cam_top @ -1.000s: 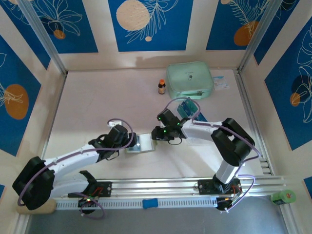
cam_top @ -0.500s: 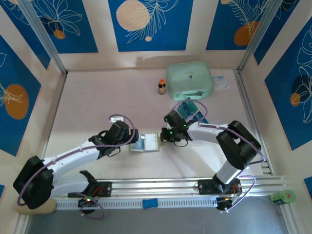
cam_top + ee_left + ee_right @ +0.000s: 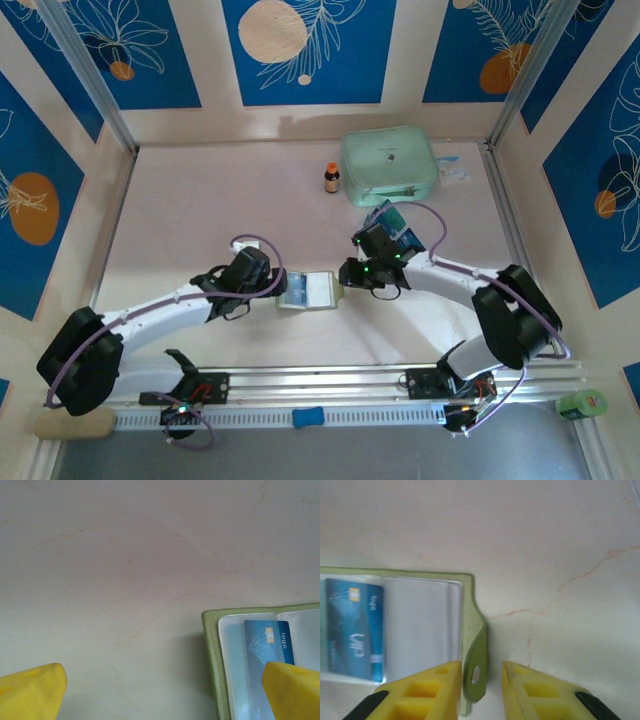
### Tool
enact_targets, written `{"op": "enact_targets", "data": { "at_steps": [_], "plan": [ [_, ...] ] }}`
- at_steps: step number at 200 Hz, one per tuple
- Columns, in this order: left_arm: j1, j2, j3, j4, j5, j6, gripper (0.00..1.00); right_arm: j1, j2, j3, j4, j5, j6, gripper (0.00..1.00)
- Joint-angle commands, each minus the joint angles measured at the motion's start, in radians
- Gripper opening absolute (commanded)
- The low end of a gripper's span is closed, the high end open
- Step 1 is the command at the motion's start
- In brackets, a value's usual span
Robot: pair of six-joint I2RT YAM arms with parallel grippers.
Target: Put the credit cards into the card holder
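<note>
Card holder (image 3: 322, 292): we see it lying open and flat on the table (image 3: 125, 555), pale clear pockets facing up, between the two sets of fingertips.
Pocketed credit card (image 3: 355, 630): one blue card sits inside a clear pocket. It is on the half of the holder away from the right fingers and next to the left ones.
Snap tab (image 3: 479, 650): the olive tab sticks out from the holder's edge and lies in the gap between the right fingers.
Right gripper (image 3: 481, 672): we find its yellow fingers (image 3: 430, 685) only narrowly parted and straddling the tab. One finger is up against the tab, while a strip of bare table shows between the tab and the other. They are not clamped on it.
Left gripper (image 3: 162, 680): its fingers (image 3: 30, 690) are spread fully wide and hold nothing. One fingertip is over the holder's corner beside the card, the other over bare table well apart from it.
Loose credit cards (image 3: 395, 222): a small cluster of teal-blue cards lies behind the right gripper, away from its fingertips. A cable partly hides them.
Mint-green case (image 3: 388, 165): it is at the far side of the table, well beyond both sets of fingers.
Small bottle (image 3: 331, 179): it stands upright just beside the case.
</note>
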Motion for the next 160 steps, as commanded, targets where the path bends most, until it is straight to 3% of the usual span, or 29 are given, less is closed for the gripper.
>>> {"op": "enact_targets", "data": {
  "at_steps": [1,56,123,160],
  "plan": [
    [0.007,0.006,0.027,0.02,0.016,0.022,1.0,0.012,-0.023,0.058,-0.039,-0.053,0.003,0.21],
    [0.007,0.026,-0.03,0.081,0.03,0.018,1.0,0.034,0.084,0.134,0.09,-0.171,0.042,0.0],
    [0.007,0.079,-0.046,0.099,0.029,-0.047,1.0,0.043,0.198,0.167,0.152,-0.239,0.042,0.0],
    [0.007,0.107,-0.053,0.076,0.016,-0.05,0.95,0.049,0.242,0.181,0.179,-0.273,0.036,0.0]
  ]
}}
